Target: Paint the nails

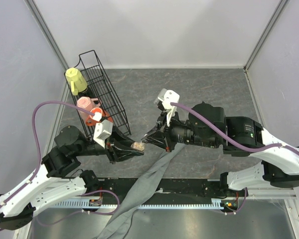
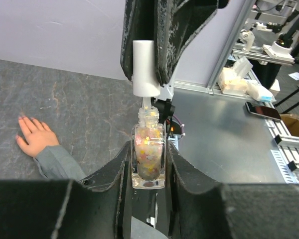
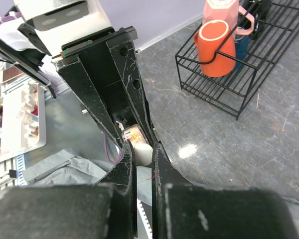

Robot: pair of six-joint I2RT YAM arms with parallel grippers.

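Now left gripper [image 2: 149, 172] clamps polish bottle [image 2: 148, 144], right gripper [image 3: 139, 152] pinches its cap [image 2: 143, 67]; nails [image 2: 22, 118] lie on the table [image 2: 84, 99] beside, likely nearer right arm, sleeve [image 1: 139, 194] trailing toward near edge.

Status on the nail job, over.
Left gripper shut on polish bottle. Right gripper shut on its white cap. Mannequin hand flat on table, nails facing up. Rack aside.

The desk [image 1: 199, 89] had a dark grey, stone-like surface. A black wire rack [image 1: 114, 97] stood on its left side. A small mannequin hand [image 2: 34, 135] lay flat on it, its grey sleeve [image 1: 149, 181] trailing over the near edge.
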